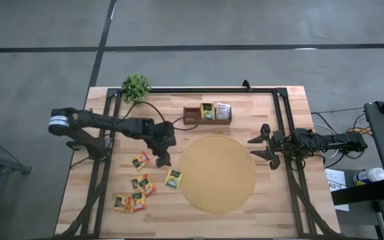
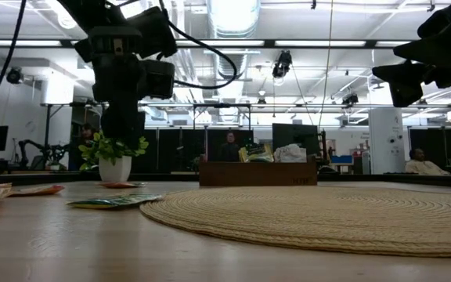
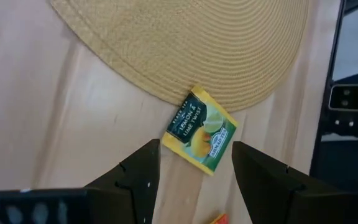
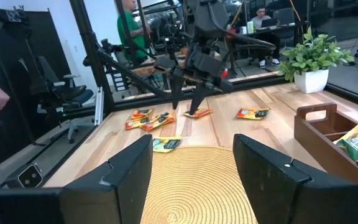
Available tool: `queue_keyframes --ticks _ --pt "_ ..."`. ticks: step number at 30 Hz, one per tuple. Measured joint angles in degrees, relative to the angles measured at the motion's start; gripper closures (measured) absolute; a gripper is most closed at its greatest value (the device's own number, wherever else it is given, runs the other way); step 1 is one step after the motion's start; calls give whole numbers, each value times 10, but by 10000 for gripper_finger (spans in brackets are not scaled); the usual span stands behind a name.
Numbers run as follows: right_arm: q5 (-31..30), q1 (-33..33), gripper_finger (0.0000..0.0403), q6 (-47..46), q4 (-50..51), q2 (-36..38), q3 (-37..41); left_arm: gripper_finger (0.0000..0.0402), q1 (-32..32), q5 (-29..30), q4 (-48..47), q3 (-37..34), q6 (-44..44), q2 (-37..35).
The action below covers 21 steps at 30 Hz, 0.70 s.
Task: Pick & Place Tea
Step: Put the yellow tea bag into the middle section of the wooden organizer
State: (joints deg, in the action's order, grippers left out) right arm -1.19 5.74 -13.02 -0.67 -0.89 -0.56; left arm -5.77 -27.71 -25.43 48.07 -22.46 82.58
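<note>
Several tea sachets lie flat on the table's left half. A yellow-green one lies with one corner at the rim of the round woven mat. An orange one lies to its left, and others lie nearer the front edge. My left gripper hangs open above the table between the orange and the yellow-green sachet, slanting down, touching nothing. My right gripper stands open and level at the mat's right side.
A brown wooden tray with sachets standing in two slots sits behind the mat. A small potted plant stands at the far left corner. Dark frame rails run along the table's left, right and far sides.
</note>
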Motion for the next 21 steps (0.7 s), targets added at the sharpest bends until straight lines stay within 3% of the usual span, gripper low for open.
queue_keyframes --ticks 9,21 --pt "0 0 181 0 0 0 0 207 18 2 56 -2 -55 54" --pt "0 0 181 0 0 0 0 207 48 -7 62 -5 -58 99"
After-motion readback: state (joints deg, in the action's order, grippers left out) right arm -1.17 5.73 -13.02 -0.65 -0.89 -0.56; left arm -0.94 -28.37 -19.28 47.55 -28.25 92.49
